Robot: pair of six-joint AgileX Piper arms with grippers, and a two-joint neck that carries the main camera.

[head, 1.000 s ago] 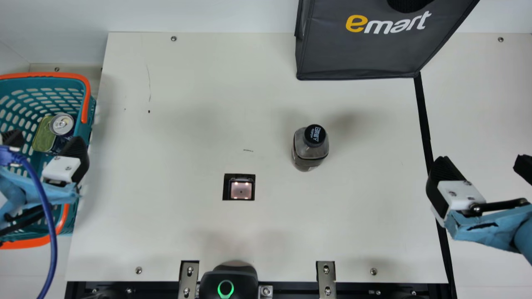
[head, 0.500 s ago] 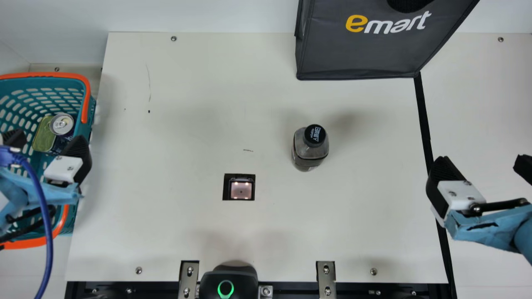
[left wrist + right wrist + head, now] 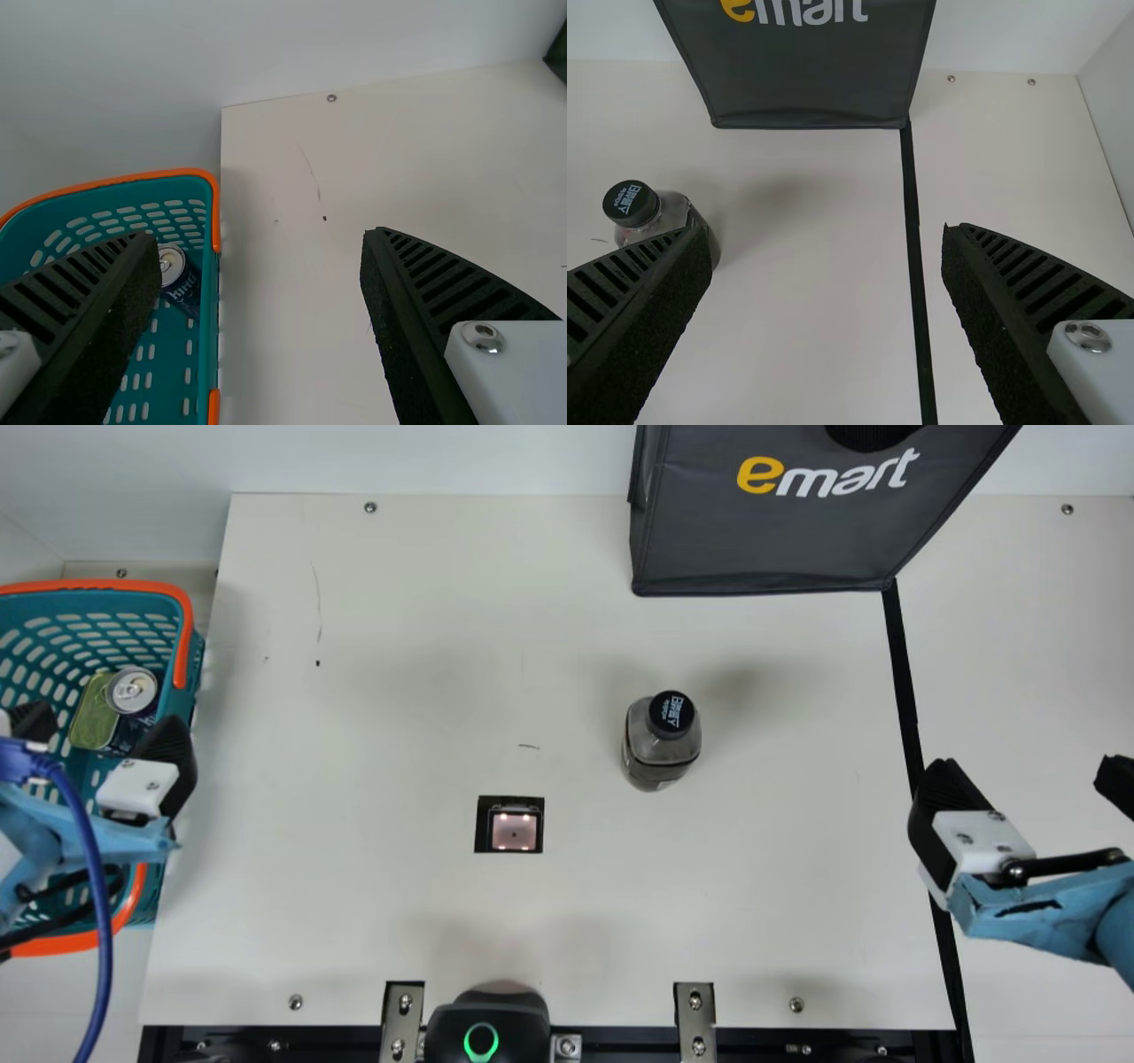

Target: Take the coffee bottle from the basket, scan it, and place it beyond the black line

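Observation:
The coffee bottle (image 3: 661, 742), dark-capped and upright, stands on the table between the scanner window (image 3: 515, 830) and the black line (image 3: 905, 682). Over the basket (image 3: 184, 629) at the left is my left gripper (image 3: 104, 726), its fingers wide apart and empty. My right gripper (image 3: 1028, 766) is open near the black line, right of the bottle and apart from it. In the left wrist view the left gripper (image 3: 257, 257) spans the rim of the basket (image 3: 209, 292). The right wrist view has the right gripper (image 3: 828, 252) empty, with the bottle (image 3: 664, 217) partly behind one finger.
A can (image 3: 133, 690) and a green-lidded tin (image 3: 94, 713) lie in the basket. The dark bag (image 3: 771, 540) stands at the table's back, by the black line's far end. A black device with a green ring (image 3: 483, 1032) sits at the front edge; a blue cable (image 3: 102, 921) hangs by the left arm.
My left gripper has shifted slightly to the right over the basket, and the cable by it has moved a little. The right arm and the bottle have stayed put.

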